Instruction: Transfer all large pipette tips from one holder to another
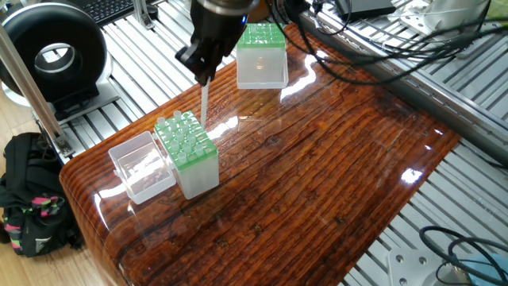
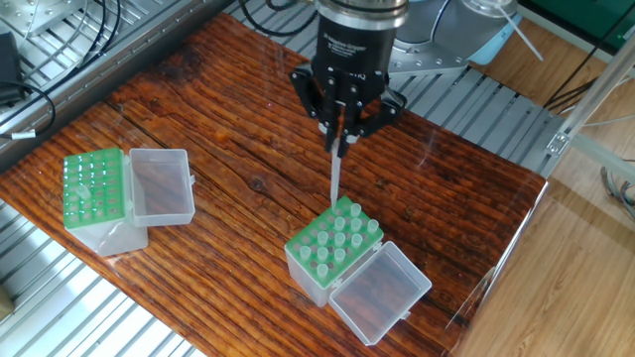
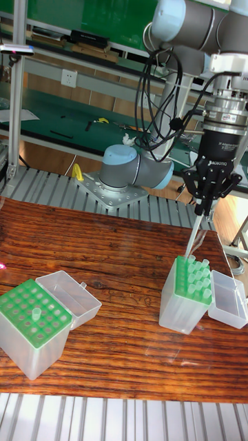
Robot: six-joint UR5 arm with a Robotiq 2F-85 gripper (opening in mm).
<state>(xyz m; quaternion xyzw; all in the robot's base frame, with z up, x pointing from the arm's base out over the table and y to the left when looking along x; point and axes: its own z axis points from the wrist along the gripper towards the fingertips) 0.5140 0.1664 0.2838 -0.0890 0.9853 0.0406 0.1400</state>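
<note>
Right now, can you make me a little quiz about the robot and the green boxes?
1. True or false: the end effector holds a pipette tip.
2. Which holder has more tips standing in it: A, the holder under the arm, or B, the far holder?
3. Fill in: each holder's clear lid is flipped ____.

Key: 1 true, a tip hangs point down from it, above the fuller holder. 2 A, it has many tips; the tall view shows only one tip in the other. 3 open.
</note>
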